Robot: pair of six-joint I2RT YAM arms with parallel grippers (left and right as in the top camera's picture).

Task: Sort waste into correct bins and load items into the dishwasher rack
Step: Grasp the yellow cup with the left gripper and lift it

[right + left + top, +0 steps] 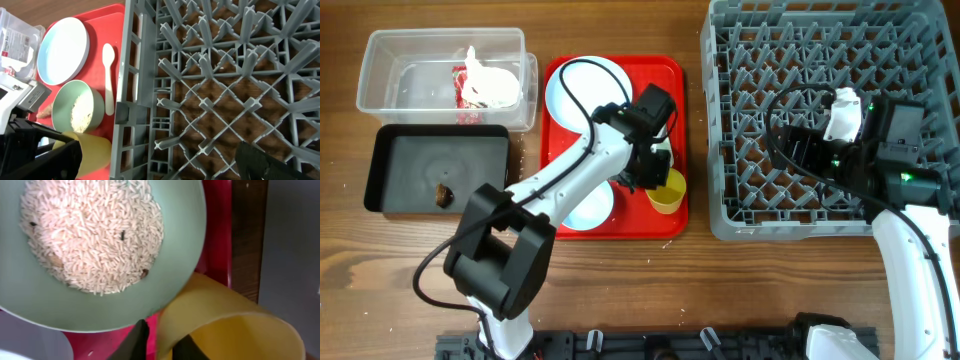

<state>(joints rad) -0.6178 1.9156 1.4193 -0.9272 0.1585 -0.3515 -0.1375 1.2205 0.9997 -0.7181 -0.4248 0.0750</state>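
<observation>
Clamping the small round yellow cup (pixel 235 325) by its rim: your left gripper (pixel 161 347); your right gripper (pixel 790 148): open.

No legible text; tiny print on the wrapper (pixel 14 47) unreadable

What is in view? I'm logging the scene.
tub: 1, clear, upper left
wrapper: 1, red-and-white, in tub
paper: 1, white, in tub
black tray: 1, black, beside tub
lump: 1, brown, black tray
red tray: 1, red, centre
plate: 1, pale blue, red tray
rice bowl: 1, green, red tray
second bowl: 1, pale, red tray
spoon: 1, white, red tray
cup: 1, yellow, left pincer
rack: 1, grey, right
left pincer: 1, black, gripping cup
right pincer: 1, black, over rack
</observation>
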